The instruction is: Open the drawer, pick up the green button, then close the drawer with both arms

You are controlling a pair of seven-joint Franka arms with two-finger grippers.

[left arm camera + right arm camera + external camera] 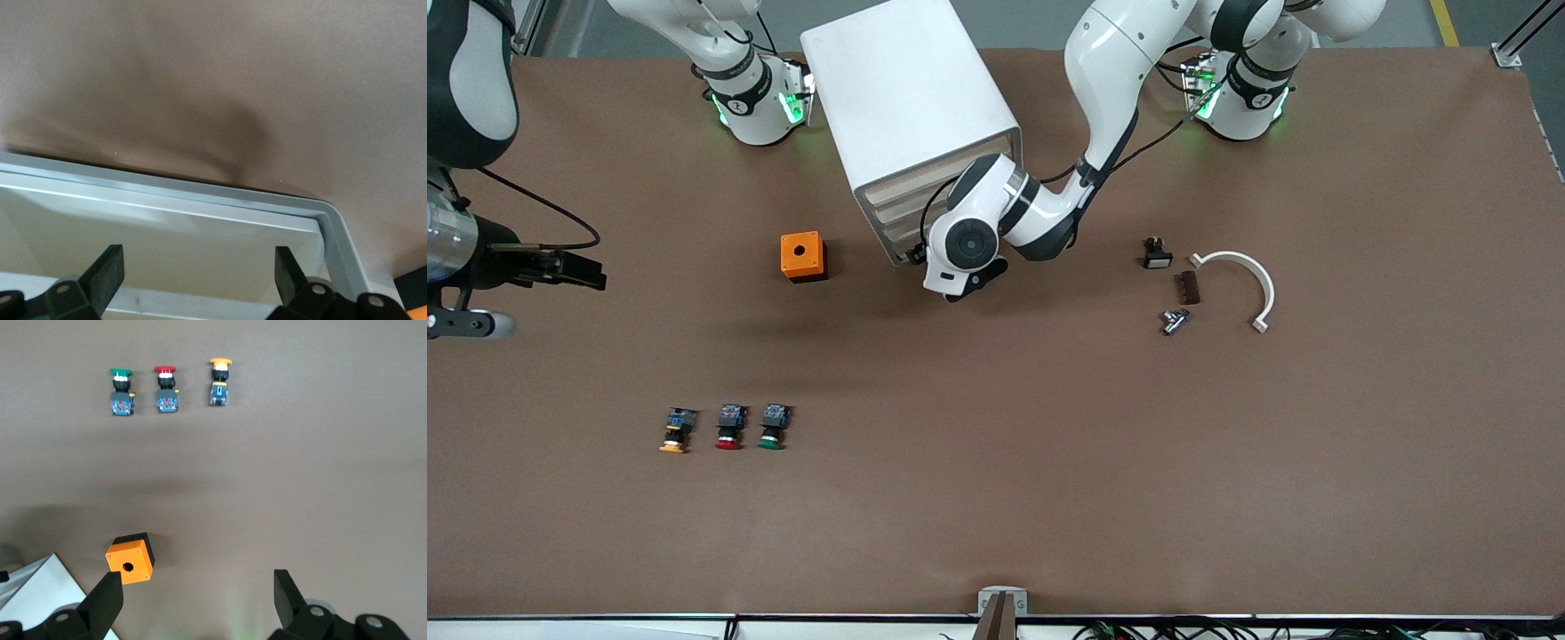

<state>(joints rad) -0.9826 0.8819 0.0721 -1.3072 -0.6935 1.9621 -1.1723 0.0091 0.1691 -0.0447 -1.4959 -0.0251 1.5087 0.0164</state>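
The white cabinet [907, 107] stands at the robots' side of the table, its cream drawer fronts [889, 220] all pushed in. My left arm's wrist [969, 244] reaches to those fronts. My left gripper [200, 257] is open, its fingers astride a cream drawer front [167, 243] by the cabinet's frame [200, 200], gripping nothing. The green-capped button [772, 427] [121, 390] lies on the table nearer the front camera, toward the right arm's end. My right gripper [591, 274] [199, 580] hangs high over that end, open and empty.
A red-capped button [730, 427] and a yellow-capped one [677, 430] lie beside the green one. An orange box [802, 256] with a round hole sits beside the cabinet. A white curved bracket [1249, 284] and small parts [1174, 321] lie toward the left arm's end.
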